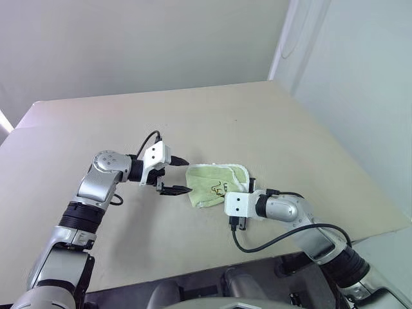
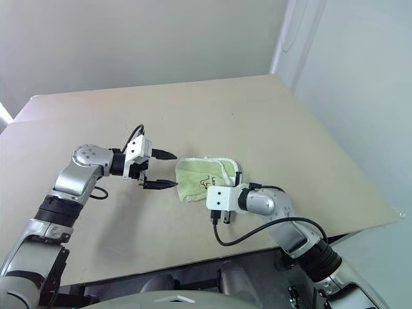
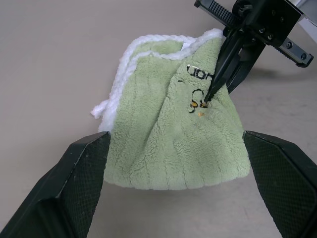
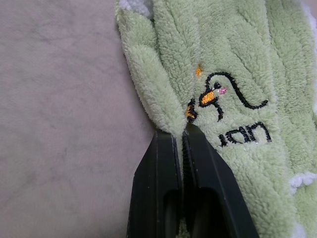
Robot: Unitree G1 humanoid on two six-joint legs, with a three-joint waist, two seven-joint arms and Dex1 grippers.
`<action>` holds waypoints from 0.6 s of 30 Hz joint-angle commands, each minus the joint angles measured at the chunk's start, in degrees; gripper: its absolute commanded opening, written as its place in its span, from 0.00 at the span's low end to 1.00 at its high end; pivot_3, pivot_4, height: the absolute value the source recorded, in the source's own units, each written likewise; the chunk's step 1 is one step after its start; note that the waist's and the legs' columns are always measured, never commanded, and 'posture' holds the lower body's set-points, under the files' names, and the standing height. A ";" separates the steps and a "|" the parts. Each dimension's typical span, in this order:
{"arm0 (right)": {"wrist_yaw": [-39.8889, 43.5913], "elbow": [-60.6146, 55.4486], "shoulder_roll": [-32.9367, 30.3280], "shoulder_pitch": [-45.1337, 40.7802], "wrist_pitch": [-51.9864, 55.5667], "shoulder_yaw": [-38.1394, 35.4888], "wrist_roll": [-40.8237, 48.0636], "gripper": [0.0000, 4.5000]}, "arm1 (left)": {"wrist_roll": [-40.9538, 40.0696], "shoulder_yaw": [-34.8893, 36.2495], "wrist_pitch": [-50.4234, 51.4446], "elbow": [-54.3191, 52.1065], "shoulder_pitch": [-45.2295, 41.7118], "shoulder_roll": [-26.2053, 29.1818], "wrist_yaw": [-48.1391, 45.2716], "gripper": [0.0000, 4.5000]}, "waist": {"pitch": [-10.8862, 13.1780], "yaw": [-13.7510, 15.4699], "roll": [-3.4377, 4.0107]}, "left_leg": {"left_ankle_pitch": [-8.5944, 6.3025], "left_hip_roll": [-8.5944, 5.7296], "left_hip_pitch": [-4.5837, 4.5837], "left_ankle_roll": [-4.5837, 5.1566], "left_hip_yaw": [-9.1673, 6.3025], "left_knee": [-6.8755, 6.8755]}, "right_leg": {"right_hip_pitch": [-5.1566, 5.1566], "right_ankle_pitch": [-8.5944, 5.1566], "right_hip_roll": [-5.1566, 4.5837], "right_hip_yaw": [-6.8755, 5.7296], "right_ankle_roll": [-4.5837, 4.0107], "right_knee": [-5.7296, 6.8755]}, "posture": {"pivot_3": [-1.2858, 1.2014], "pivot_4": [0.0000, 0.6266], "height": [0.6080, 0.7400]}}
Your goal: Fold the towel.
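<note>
Lime-green terry marks the towel, which lies bunched and partly folded near the front middle of the beige desk, its white stitched edging on the far side and a dark embroidered mark on its upper face. From left to right as I read the head views: my left claw hovers just beside the towel's left edge, its two black fingers spread wide apart, one above the other, and holding nothing. In the left wrist view those fingers stand on either side of the cloth's near edge without touching it. Further right, my right claw comes down onto the near edge of the towel with its fingers pressed together; the right wrist view shows them nipping the cloth right beside the embroidered mark. I judge this a grasp of the towel's near edge. To do this step well, I would confirm that the pinch holds before lifting, raise slowly so the edge lifts without dragging the whole bundle, and keep the left claw ready to pin or catch the left edge. A slip would leave the fold crooked.
</note>
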 commanded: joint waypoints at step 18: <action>-1.44 -9.57 9.82 -3.04 18.18 -20.84 21.42 0.01 | 0.25 0.06 0.35 1.31 -3.04 -0.65 0.45 1.00 | -0.01 -0.02 -0.01 | 0.00 0.00 -0.01 0.00 -0.02 -0.01 | 0.00 0.08 0.00 -0.01 0.11 0.02 | 0.52 0.00 1.00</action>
